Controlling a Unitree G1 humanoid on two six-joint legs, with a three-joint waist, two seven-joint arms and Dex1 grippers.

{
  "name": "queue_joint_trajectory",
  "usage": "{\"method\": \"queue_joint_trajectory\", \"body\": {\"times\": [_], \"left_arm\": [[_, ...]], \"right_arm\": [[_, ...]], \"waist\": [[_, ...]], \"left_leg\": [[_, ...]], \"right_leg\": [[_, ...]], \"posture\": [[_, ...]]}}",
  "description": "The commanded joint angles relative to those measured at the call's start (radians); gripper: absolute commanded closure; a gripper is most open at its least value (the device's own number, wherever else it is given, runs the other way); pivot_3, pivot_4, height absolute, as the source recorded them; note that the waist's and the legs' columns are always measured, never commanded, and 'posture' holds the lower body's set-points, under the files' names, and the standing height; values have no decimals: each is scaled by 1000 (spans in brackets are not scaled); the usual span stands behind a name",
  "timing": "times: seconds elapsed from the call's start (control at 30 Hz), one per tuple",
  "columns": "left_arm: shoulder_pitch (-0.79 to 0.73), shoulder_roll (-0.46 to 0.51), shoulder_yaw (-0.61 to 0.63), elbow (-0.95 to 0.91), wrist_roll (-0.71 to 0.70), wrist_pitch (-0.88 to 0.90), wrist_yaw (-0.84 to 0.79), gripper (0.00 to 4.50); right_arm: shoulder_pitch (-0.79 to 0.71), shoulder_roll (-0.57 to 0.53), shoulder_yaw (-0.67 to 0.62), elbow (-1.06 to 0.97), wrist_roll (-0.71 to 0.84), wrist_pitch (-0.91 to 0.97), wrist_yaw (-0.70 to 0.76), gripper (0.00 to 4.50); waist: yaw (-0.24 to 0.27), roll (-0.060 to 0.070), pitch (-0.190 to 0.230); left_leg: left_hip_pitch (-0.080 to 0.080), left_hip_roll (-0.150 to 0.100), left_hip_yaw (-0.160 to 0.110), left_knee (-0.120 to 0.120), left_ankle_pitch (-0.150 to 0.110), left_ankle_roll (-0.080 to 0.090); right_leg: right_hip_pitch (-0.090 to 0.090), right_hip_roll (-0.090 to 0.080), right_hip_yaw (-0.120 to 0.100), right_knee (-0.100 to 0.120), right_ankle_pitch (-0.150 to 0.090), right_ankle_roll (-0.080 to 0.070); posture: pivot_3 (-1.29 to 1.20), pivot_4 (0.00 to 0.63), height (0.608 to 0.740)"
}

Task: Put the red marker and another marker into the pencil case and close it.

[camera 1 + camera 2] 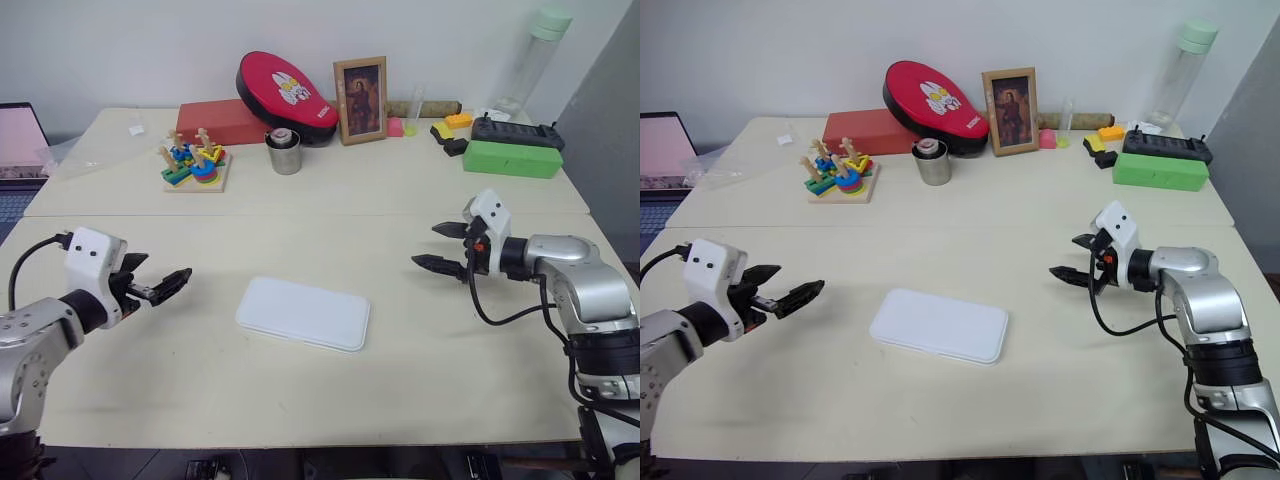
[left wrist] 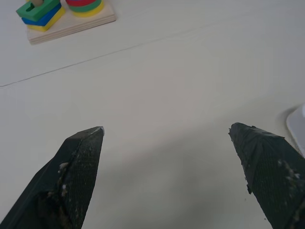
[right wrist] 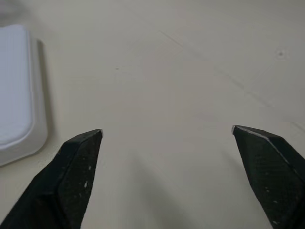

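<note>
The pencil case [image 1: 303,313] is a flat white box lying with its lid down in the middle of the table; its edge also shows in the right wrist view [image 3: 14,90]. The red marker and the other marker are hidden from view. My left gripper [image 1: 168,267] hovers open to the left of the case, pointing toward it, with nothing between its fingers [image 2: 81,167]. My right gripper [image 1: 424,245] hangs open to the right of the case, also empty, with bare table between its fingertips [image 3: 76,162].
Along the table's back stand a wooden stacking toy [image 1: 195,165], a metal cup [image 1: 285,152], a red box [image 1: 222,122], a red oval case [image 1: 288,95], a picture frame [image 1: 361,100] and a green block [image 1: 512,158]. A laptop [image 1: 18,145] sits at the far left.
</note>
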State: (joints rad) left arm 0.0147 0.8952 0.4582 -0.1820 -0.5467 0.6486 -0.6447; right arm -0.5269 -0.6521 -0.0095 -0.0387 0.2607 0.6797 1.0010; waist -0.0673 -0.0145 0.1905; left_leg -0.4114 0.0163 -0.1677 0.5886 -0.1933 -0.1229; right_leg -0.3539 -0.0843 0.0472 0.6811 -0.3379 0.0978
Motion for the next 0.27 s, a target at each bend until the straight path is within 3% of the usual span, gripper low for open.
{"method": "queue_joint_trajectory", "body": {"times": [0.03,0.27], "left_arm": [[-5,31,60,-20,-12,1,-41,0],[5,28,80,-13,11,6,-40,0]], "right_arm": [[-3,-32,-6,-34,25,1,9,20],[-19,-56,11,-6,40,-14,37,20]], "waist": [[4,0,0],[7,0,0]], "left_leg": [[0,0,0,0,0,0],[0,0,0,0,0,0]], "right_leg": [[0,0,0,0,0,0],[0,0,0,0,0,0]], "posture": [[0,150,740],[0,150,740]]}}
